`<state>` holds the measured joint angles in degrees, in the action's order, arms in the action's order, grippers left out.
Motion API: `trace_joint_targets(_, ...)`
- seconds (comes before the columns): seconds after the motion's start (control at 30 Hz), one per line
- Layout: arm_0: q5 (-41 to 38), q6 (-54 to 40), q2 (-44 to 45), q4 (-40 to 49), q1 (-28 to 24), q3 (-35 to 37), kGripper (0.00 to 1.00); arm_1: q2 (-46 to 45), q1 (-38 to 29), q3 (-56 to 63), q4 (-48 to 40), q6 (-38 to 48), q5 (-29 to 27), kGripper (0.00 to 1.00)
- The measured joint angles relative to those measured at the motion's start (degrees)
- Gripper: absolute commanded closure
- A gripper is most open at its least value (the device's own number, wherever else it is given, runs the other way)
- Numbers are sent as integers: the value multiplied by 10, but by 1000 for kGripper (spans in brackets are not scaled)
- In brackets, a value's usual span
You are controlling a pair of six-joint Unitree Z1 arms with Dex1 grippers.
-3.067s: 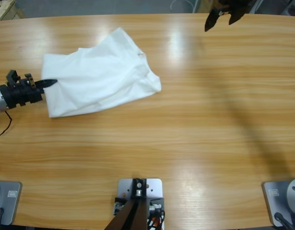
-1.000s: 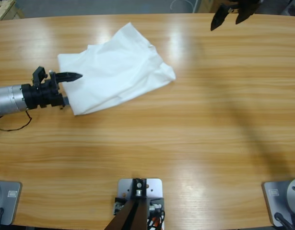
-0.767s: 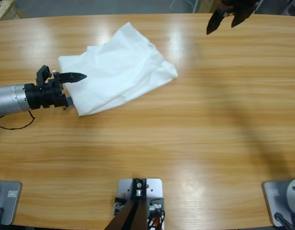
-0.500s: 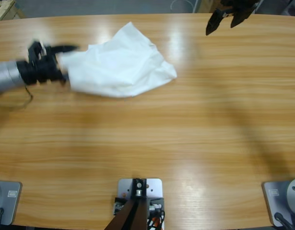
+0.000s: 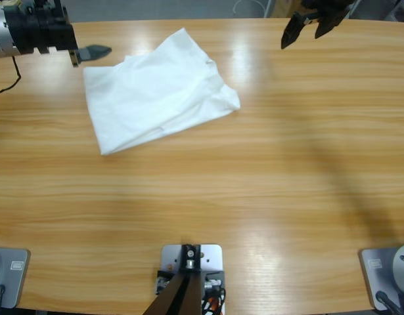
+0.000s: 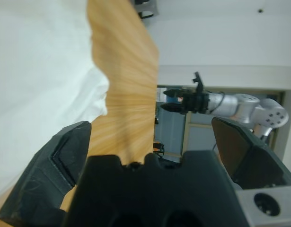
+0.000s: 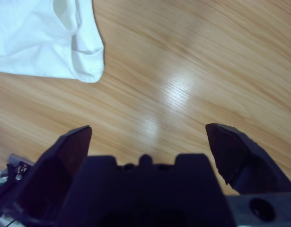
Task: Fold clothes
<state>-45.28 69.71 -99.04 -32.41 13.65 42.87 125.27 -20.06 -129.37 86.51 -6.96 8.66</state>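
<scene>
Fingers spread and empty, the left gripper (image 5: pixel 90 52) hangs at the table's (image 5: pixel 254 197) far left corner, just beside the rumpled white T-shirt (image 5: pixel 156 95), which lies toward the far left edge. The right gripper (image 5: pixel 305 27) hovers near the far edge, fingers spread, holding nothing.

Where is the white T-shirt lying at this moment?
In the high view, the white T-shirt lies crumpled on the wooden table's upper left part, just right of the left hand.
</scene>
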Motion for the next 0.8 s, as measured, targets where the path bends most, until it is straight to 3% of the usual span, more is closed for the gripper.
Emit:
trace_joint_targets(0.17,27,-21,14,92,0,2,4,0,0,0,0,0,2,13)
trace_joint_targets(0.3,63,-75,49,230,0,24,4,0,0,0,0,0,2,13)
trace_joint_targets(0.47,130,-168,70,472,1,110,4,-1,0,6,0,0,2,13)
trace_joint_targets(0.6,192,-239,72,605,10,183,3,-14,0,13,0,0,2,13)
trace_joint_targets(0.63,216,-257,72,639,14,201,79,-21,0,15,0,0,2,13)
trace_joint_targets(0.73,346,-289,76,734,51,241,617,-35,0,22,0,0,2,13)
trace_joint_targets(0.8,413,-291,84,765,73,247,623,-40,0,27,0,0,2,13)
